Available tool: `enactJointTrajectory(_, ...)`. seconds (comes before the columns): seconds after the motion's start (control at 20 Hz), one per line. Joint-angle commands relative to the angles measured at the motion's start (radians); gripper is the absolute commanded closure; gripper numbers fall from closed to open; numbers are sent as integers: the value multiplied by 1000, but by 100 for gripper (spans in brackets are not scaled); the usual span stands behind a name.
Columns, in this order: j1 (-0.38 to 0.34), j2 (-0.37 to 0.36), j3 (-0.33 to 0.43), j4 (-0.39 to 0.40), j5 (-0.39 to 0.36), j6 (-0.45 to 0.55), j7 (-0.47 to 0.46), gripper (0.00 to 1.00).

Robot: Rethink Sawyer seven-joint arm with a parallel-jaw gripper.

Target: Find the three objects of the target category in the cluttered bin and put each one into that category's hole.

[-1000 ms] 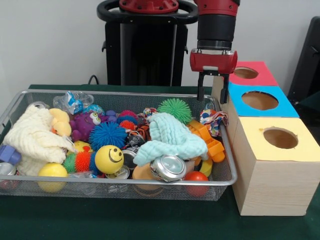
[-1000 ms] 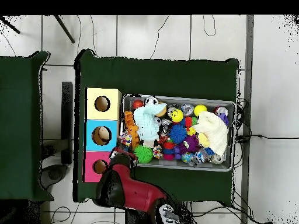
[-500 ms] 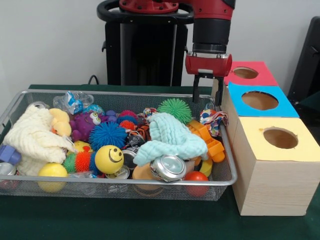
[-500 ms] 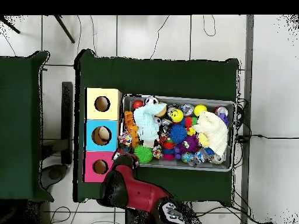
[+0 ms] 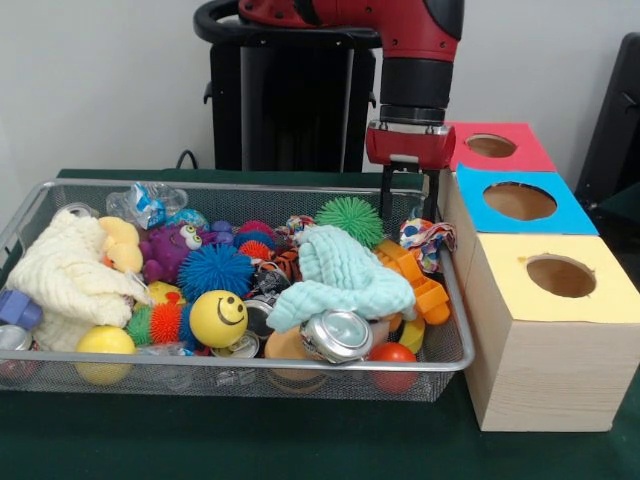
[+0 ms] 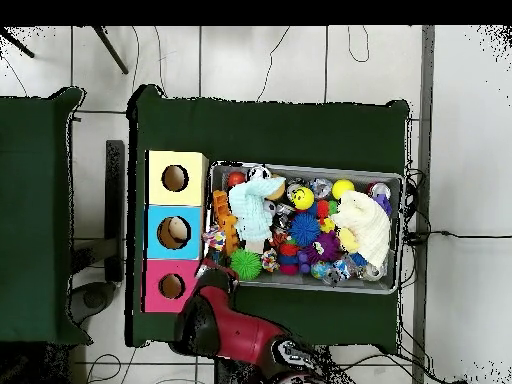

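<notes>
Since the earlier frame, the end effector is shifting leftward and lowering slightly in the front view, now hanging over the upper right corner of the wire bin, its two dark fingers standing apart with nothing between them. Below it, the green spiky ball is sitting just left of the fingers and the patterned cloth toy is lying just below and right. Centre frame, the light green cloth is draping over a crushed can; the yellow smiley ball is resting lower left of it. At right, the red box, blue box and yellow box are standing in a row touching the bin's right side on the desk
</notes>
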Motion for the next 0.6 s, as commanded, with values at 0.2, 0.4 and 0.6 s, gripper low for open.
enactJointTrajectory(0.2,-11,89,118,-122,14,-160,370,0)
enactJointTrajectory(0.4,-6,97,123,-134,16,-182,396,0)
enactJointTrajectory(0.6,0,86,115,-145,14,-174,394,0)
